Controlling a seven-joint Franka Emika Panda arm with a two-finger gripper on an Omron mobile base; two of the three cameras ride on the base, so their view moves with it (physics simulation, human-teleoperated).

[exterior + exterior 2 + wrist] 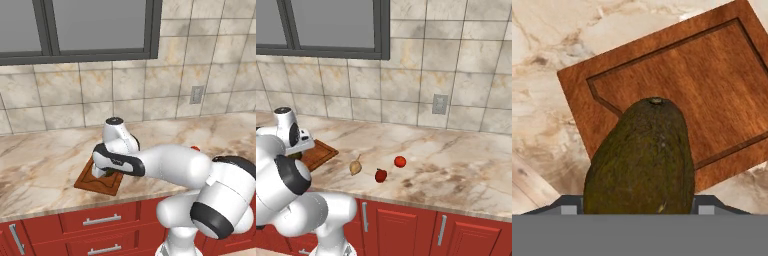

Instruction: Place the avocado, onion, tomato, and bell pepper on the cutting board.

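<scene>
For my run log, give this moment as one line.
claw: shut on avocado | over cutting board | onion: on counter

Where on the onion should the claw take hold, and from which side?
The onion lies apart from the two red vegetables on the counter, its thin stalk pointing up and slightly tilted. Probably best to come straight down from above and close on the round bulb below the stalk: the bulb is the widest, firmest part, while the stalk looks too thin to hold.
</scene>
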